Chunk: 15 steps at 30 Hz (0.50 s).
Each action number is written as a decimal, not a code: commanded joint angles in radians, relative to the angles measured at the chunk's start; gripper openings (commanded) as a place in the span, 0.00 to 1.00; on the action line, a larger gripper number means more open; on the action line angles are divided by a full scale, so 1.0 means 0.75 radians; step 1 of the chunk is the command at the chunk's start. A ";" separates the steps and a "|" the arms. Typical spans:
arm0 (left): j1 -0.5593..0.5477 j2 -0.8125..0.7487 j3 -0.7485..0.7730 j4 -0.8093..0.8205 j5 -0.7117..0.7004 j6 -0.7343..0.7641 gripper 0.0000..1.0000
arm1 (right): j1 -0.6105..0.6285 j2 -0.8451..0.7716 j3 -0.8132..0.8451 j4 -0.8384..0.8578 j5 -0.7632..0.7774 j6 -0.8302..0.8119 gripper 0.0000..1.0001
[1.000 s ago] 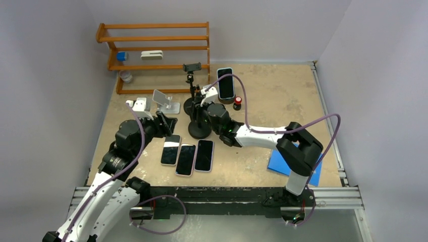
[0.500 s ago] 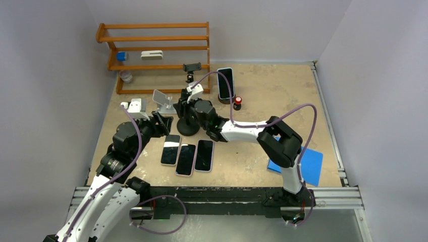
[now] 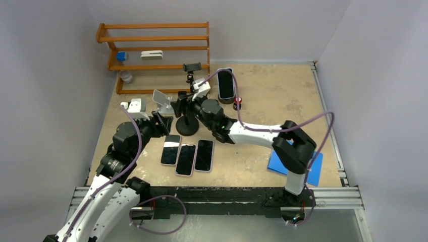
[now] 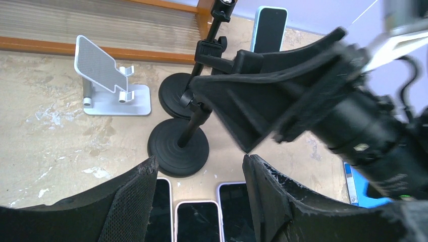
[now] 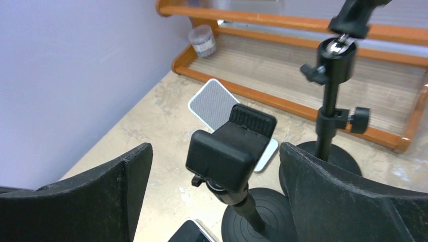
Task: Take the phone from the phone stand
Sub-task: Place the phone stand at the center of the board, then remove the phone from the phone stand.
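The phone (image 3: 225, 83) is propped upright in the phone stand (image 3: 226, 100) near the desk's far edge. The right gripper (image 5: 214, 151) is spread wide around a black clamp mount (image 5: 230, 142); the left gripper (image 4: 199, 164) is parted, empty.

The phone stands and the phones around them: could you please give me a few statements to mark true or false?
1. Three phones lie flat, side by side, on the table. True.
2. The silver stand holds a phone. False: it is empty.
3. The right gripper is open, with the black stand's clamp between its fingers. True.
4. The left gripper is shut on a phone. False: it is open and holds nothing.
5. No phone stands upright. False: an upright phone stands at the back of the table.
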 commanded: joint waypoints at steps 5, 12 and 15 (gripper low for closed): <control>-0.005 -0.012 0.033 0.041 0.057 0.000 0.61 | -0.021 -0.412 -0.115 -0.084 0.081 0.009 0.97; -0.005 -0.011 0.033 0.049 0.097 0.002 0.61 | -0.248 -0.466 -0.020 -0.223 0.231 0.063 0.94; -0.005 -0.013 0.034 0.051 0.105 -0.003 0.61 | -0.386 -0.356 0.122 -0.453 0.177 0.091 0.94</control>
